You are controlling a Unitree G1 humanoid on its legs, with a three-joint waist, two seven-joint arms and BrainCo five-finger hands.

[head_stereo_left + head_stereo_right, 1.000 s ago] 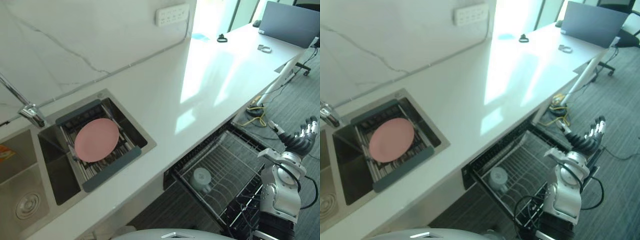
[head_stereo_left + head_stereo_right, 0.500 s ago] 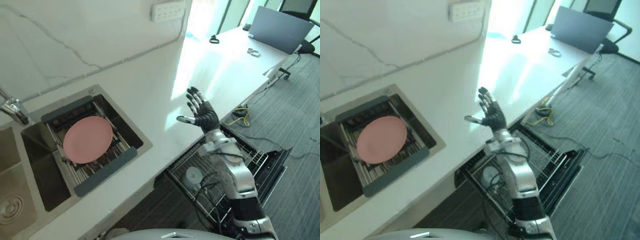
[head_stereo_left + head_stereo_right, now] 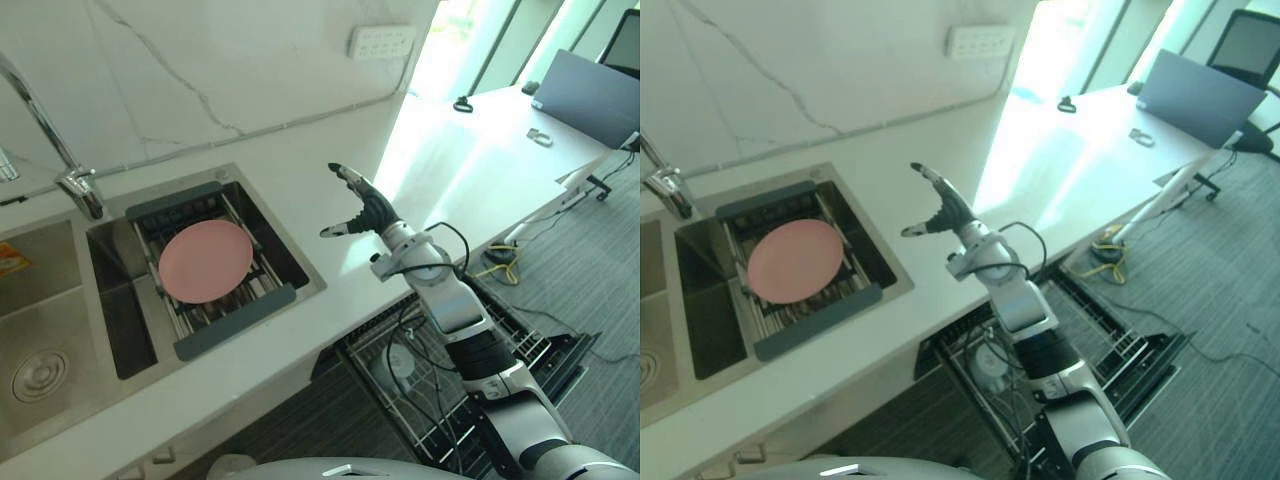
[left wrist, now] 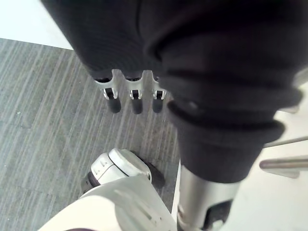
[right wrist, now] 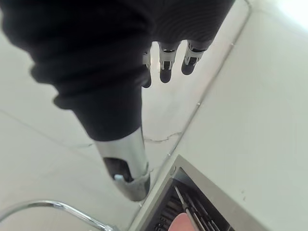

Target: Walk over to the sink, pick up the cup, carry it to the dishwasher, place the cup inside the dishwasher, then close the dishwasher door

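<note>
Left eye view: the cup [image 3: 401,361] is seen as a small, pale, whitish round shape lying in the pulled-out wire rack [image 3: 368,378] of the dishwasher, below the counter edge and partly crossed by the right arm. A round face is turned up toward the camera, so its long axis is taken to run roughly up and down. Whether that face is the mouth or the base cannot be told. The dishwasher door [image 3: 566,352] is folded down open over the grey carpet.

The right hand [image 3: 365,208] is held above the white counter [image 3: 450,170], just to the right of the sink [image 3: 303,272] and well apart from the cup. Its arm is stretched up and away from the body, with the palm turned toward the sink. The fingers are spread wide and straight, the thumb is set apart, and nothing is held. In the right wrist view the fingertips [image 5: 165,76] are seen pointing toward the marble wall.

A pink plate [image 3: 205,261] is laid on a drainer in the sink, beside the tap [image 3: 78,187].

In the left wrist view the left hand [image 4: 120,43] hangs over the carpet with its fingers [image 4: 136,102] straight and empty.
</note>
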